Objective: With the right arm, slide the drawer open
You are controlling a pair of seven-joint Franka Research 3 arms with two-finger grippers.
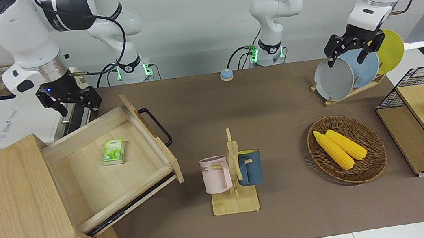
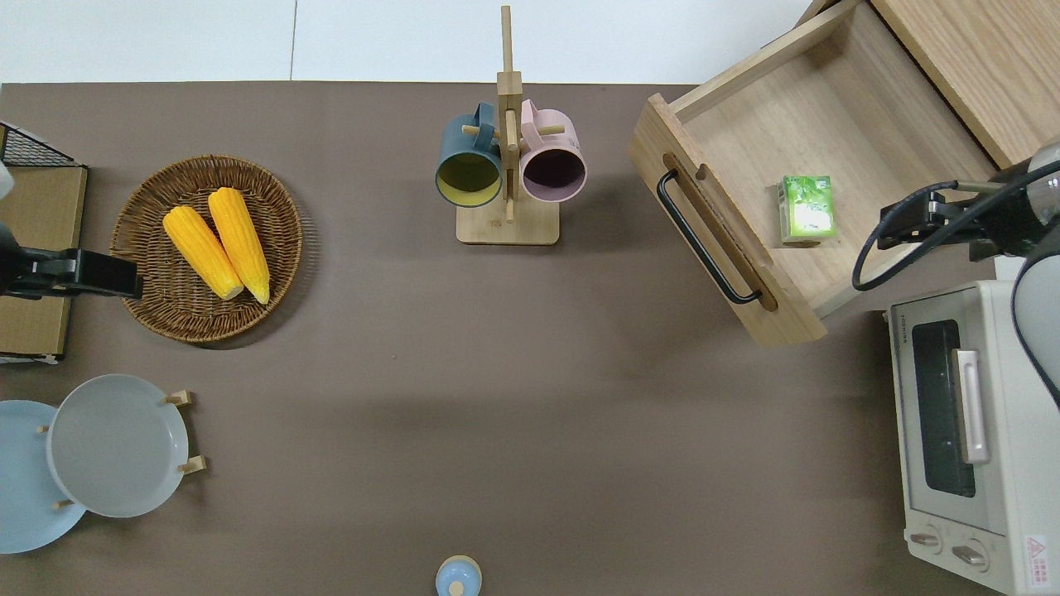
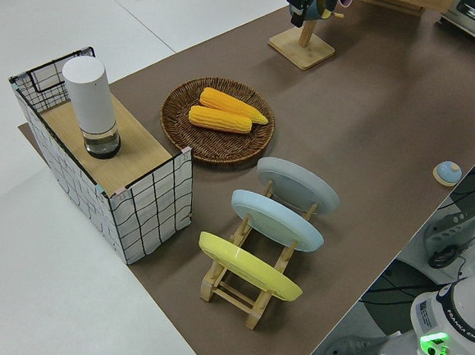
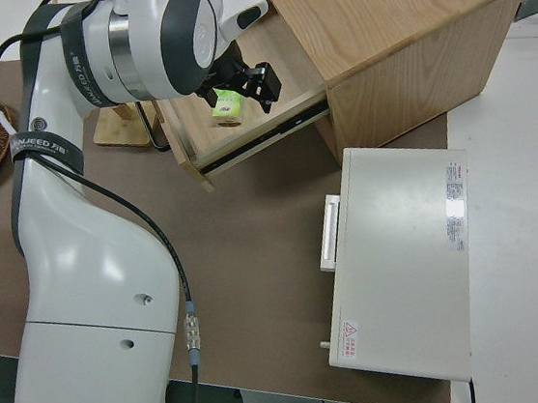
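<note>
Counting two corn cobs [image 1: 340, 148], two mugs [image 1: 231, 170]

My right gripper [image 4: 239, 81] hangs with fingers spread over the pulled-out drawer [image 4: 241, 127] holding a green packet [image 4: 227, 107], near the white toaster oven [image 4: 402, 259] at the counter's corner.

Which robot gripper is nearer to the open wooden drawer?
Right. The right gripper hangs by the drawer's edge nearest the robots; the left gripper is parked at the opposite end of the table.
</note>
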